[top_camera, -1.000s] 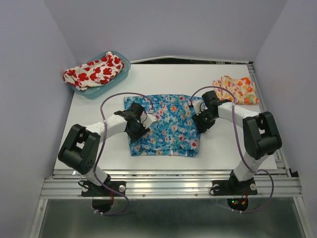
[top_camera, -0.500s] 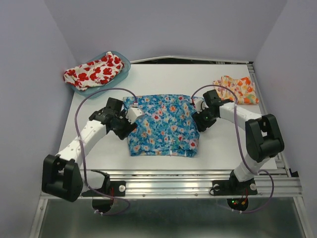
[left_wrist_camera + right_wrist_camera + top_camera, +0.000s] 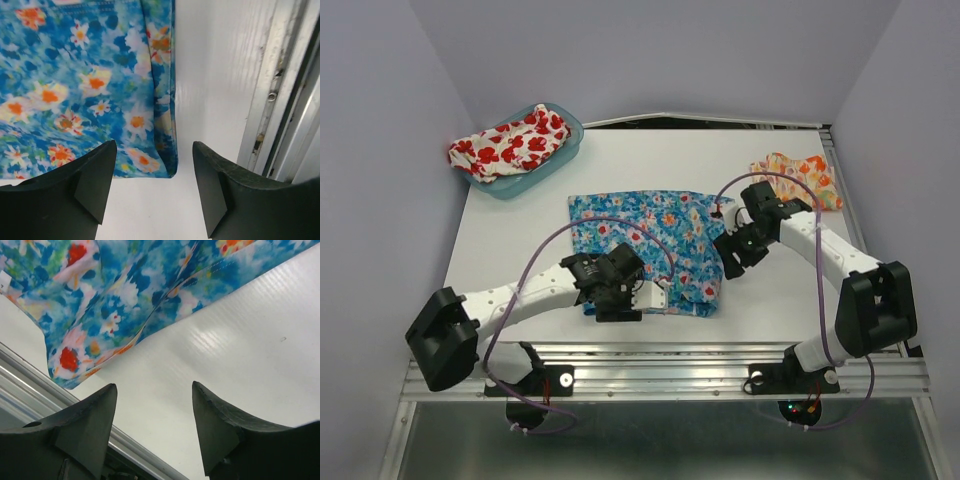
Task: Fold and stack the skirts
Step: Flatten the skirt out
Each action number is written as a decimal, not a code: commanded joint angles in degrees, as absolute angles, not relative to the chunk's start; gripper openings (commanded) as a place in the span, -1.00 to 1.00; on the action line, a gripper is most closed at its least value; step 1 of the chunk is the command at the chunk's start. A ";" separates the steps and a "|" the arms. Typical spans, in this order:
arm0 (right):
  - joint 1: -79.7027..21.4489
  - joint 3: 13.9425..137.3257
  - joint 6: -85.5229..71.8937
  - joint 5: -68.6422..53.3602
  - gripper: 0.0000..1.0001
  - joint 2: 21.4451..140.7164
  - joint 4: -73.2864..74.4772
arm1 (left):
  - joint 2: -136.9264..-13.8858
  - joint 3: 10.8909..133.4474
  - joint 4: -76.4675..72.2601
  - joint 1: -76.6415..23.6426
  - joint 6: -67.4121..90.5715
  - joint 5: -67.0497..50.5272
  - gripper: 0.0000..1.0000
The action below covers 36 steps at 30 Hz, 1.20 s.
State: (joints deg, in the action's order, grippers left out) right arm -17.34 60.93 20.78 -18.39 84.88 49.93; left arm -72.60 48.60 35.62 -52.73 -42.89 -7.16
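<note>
Three skirts in sight. Blue skirt (image 3: 645,250) lies spread flat mid-desk, its near side close to near edge. Our left gripper (image 3: 655,297) hangs over its near left corner, fingers apart, nothing between them. Our right gripper (image 3: 732,262) sits just beside skirt's right edge, over bare desk (image 3: 520,240), fingers likewise spread, empty. White poppy skirt (image 3: 510,140) heaped in teal tub (image 3: 542,172) at far left corner. Orange skirt (image 3: 798,178) crumpled at far right corner, well apart from blue one.
</note>
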 commanded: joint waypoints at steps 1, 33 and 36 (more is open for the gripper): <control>-17.67 61.79 20.39 -18.28 0.40 84.64 53.96 | -76.54 48.25 34.72 -55.81 -40.87 5.96 0.47; -19.78 65.13 20.74 -19.78 0.50 85.43 50.98 | -88.40 77.17 32.08 -10.42 -13.64 -15.19 -1.00; -20.39 65.39 21.71 -20.30 0.49 85.08 50.89 | -90.43 74.45 32.61 -6.16 -10.55 -19.15 -1.00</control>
State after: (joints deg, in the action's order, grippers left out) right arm -19.29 62.13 20.80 -19.35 85.95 52.77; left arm -87.50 77.25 28.71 -10.74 -18.41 -10.46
